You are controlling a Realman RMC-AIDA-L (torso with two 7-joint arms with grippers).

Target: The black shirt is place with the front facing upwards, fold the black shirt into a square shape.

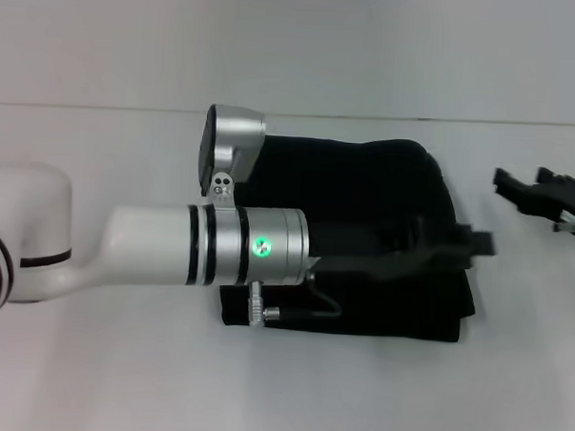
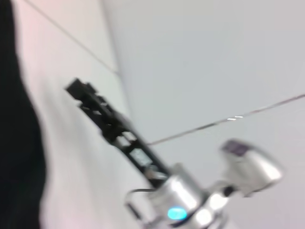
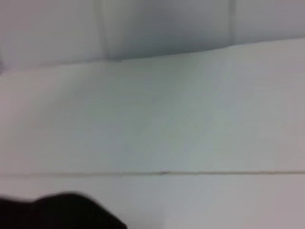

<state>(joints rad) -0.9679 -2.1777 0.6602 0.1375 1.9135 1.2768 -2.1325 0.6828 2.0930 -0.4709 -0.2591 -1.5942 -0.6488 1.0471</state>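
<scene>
Folded black shirt (image 1: 365, 190) (no lettering visible); left end effector (image 1: 472, 245) over it, grip unclear.

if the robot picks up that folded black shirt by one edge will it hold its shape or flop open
Probably flop: the black shirt is soft cloth with rounded, bulging folds, so layers would likely sag apart. It looks light and should slide on the smooth white table. The left pincer reaches across it; the right pincer moves beside.
</scene>
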